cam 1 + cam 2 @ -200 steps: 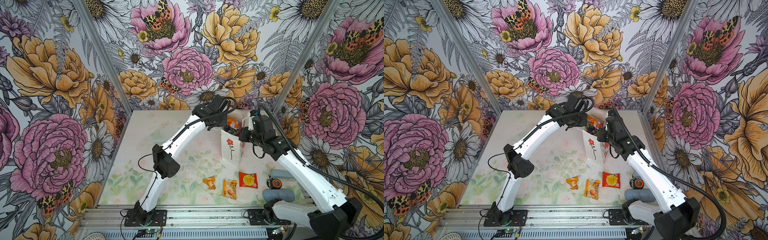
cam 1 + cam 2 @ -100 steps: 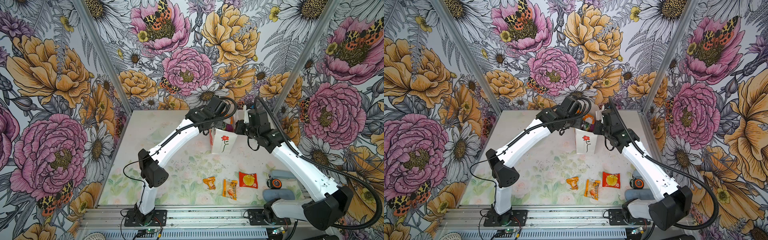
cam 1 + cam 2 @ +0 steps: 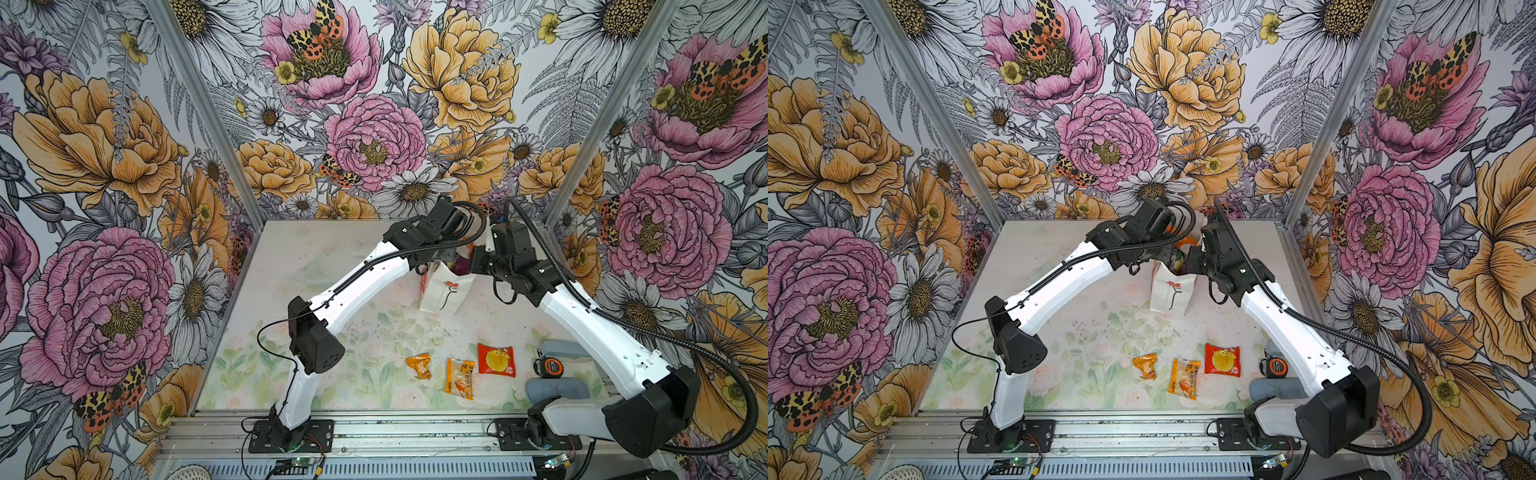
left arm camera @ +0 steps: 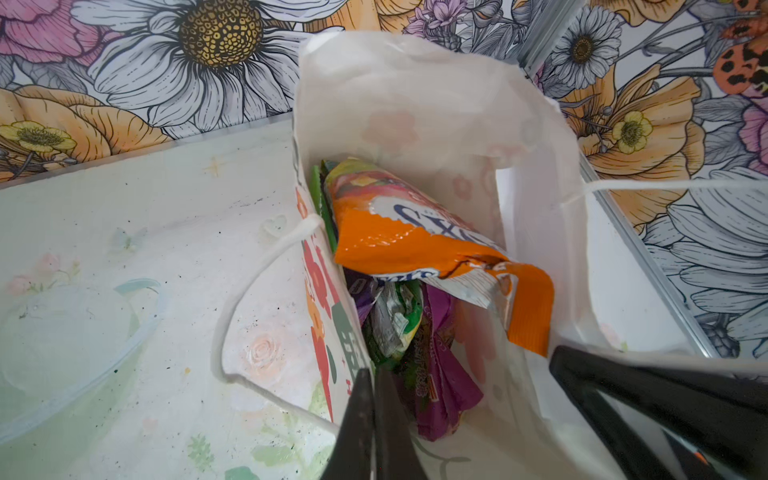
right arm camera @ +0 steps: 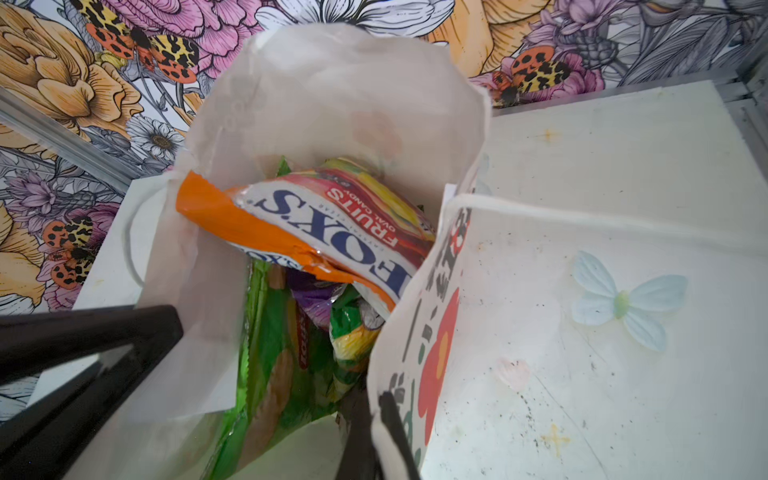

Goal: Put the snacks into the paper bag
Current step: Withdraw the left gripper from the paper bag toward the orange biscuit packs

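Both my hands are up at the far end of the table, each pressed together on the rim of the paper bag. My left hand pinches the printed front wall at one side of the mouth. My right hand pinches the same flowered wall at its other side. The bag stands between them, leaning a little, with its mouth held open. Inside, the orange Fox's packet lies crosswise on top, its long axis spanning the opening. Under it I see a large green packet, a purple one and a crumpled green-white one. That makes at least four, and I cannot count any deeper ones. What I judge the next move turns on lies the other way: three snacks are outside the bag, well apart from it, near the front edge by my bases. They are a small orange sachet, a long orange sachet with its length running roughly front to back, and a red sachet. They sit right of centre, so my right arm's base is the nearer one, though either hand would first have to let go of the bag. Beside them are one tape measure and two grey-blue cases, which are not for the bag.
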You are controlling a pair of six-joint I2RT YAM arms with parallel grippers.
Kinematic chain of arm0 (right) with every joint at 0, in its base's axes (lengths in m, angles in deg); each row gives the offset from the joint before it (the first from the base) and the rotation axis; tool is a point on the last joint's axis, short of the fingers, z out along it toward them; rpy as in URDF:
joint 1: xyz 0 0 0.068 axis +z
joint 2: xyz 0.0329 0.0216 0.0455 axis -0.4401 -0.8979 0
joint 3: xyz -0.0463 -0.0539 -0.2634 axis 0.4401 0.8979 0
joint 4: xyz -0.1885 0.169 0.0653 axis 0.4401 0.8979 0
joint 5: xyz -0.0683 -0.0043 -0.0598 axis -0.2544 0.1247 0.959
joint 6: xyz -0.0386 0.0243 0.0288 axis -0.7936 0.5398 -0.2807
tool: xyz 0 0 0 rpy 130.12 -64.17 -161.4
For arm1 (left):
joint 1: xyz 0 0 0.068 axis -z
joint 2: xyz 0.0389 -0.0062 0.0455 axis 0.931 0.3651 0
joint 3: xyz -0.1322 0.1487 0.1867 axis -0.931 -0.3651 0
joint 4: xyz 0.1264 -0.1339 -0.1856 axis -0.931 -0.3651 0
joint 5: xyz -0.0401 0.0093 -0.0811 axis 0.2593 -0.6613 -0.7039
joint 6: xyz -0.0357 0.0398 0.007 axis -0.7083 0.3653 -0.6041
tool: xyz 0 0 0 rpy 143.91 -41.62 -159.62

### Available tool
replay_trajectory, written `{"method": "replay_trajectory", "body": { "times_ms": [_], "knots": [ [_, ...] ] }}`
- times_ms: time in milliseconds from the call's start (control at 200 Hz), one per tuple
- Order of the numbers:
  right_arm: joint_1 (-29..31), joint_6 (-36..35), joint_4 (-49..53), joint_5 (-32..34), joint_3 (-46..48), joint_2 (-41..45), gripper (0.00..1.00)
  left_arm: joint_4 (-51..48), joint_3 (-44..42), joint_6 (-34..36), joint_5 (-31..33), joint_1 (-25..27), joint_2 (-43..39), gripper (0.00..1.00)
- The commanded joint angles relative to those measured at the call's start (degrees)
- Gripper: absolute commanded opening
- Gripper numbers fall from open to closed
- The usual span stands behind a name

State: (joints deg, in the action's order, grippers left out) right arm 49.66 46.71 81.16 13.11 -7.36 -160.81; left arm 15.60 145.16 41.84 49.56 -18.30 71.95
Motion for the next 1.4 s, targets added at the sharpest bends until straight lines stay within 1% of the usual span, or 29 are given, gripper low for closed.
{"method": "replay_trajectory", "body": {
  "times_ms": [0,110,145,185,255,310,355,385,410,505,591,666,746,836,921,971,1051,1136,1151,1216,1361,1371,1396],
  "knots": [
    [-0.96,2.08,-5.10,2.58,2.78,3.09,0.00,11.15,-2.37,3.23,2.13,2.18,-5.90,0.00],
    [-4.10,4.79,-3.98,0.84,5.50,2.11,0.00,13.89,-5.46,6.59,6.83,5.57,-7.27,0.00],
    [-5.04,5.27,-3.63,0.38,5.80,1.96,0.00,14.08,-6.43,6.14,8.29,5.68,-7.63,0.00],
    [-6.00,5.47,-3.35,-0.12,5.82,1.81,0.00,13.97,-7.54,4.47,8.57,4.73,-8.25,0.00],
    [-6.77,5.38,-3.16,-0.90,5.20,2.07,0.00,13.99,-10.69,-1.83,5.20,0.65,-9.89,0.00],
    [-6.78,5.12,-3.34,-1.67,4.37,2.62,0.00,13.87,-13.42,-7.26,0.12,-3.58,-10.70,0.00],
    [-6.42,4.84,-3.48,-2.26,3.52,3.15,0.00,13.47,-14.39,-10.08,-4.43,-6.53,-10.37,0.00],
    [-6.00,4.44,-3.60,-2.54,2.86,3.54,0.00,13.46,-14.71,-10.93,-5.41,-7.76,-10.10,0.00],
    [-5.42,4.08,-3.73,-2.64,2.43,3.93,0.00,13.56,-14.70,-10.86,-7.30,-8.06,-9.83,0.00],
    [-3.08,2.92,-4.38,-2.16,1.39,4.91,0.00,13.35,-12.14,-7.45,-8.66,-6.83,-8.01,0.00],
    [-2.06,2.80,-4.57,-2.12,1.10,4.74,0.00,13.15,-8.89,-4.50,-9.21,-4.62,-6.04,0.00],
    [-2.02,2.89,-4.57,-1.34,1.43,4.29,0.00,11.86,-6.51,-3.31,-8.92,-3.24,-4.78,0.00],
    [-1.94,2.93,-4.61,-0.66,1.69,4.07,0.00,11.03,-6.38,-3.45,-8.12,-2.61,-4.82,0.00],
    [-2.02,2.85,-4.57,-1.21,1.54,3.79,0.00,11.04,-8.11,-3.41,-8.68,-2.34,-6.02,0.00],
    [-1.99,2.78,-4.57,-1.55,1.33,3.66,0.00,10.99,-9.98,-3.29,-8.75,-2.04,-7.74,0.08],
    [-2.01,2.78,-4.57,-1.71,1.12,3.61,0.00,11.01,-11.12,-3.45,-9.15,-2.12,-8.72,0.15],
    [-1.97,2.78,-4.57,-1.64,0.88,3.65,0.00,11.05,-13.10,-4.18,-9.18,-2.29,-10.80,0.29],
    [-2.02,2.65,-4.57,-1.55,0.66,3.55,0.00,11.01,-14.71,-4.77,-9.98,-2.58,-12.06,0.38],
    [-2.01,2.67,-4.57,-1.61,0.66,3.49,0.00,10.98,-15.01,-4.85,-10.04,-2.65,-14.09,0.40],
    [-2.02,2.79,-4.57,-1.83,0.54,3.33,0.00,11.03,-16.12,-5.12,-9.94,-2.65,-16.31,0.49],
    [-1.99,2.88,-4.65,-2.07,0.36,3.31,0.00,11.15,-19.57,-3.92,-6.33,-0.69,-22.35,0.64],
    [-1.97,2.87,-4.65,-2.11,0.32,3.29,0.00,11.22,-19.91,-3.70,-4.62,-0.42,-22.87,0.65],
    [-1.97,2.85,-4.65,-2.12,0.32,3.26,0.00,11.28,-20.78,-2.92,-2.87,0.22,-24.04,0.68]
  ]
}}
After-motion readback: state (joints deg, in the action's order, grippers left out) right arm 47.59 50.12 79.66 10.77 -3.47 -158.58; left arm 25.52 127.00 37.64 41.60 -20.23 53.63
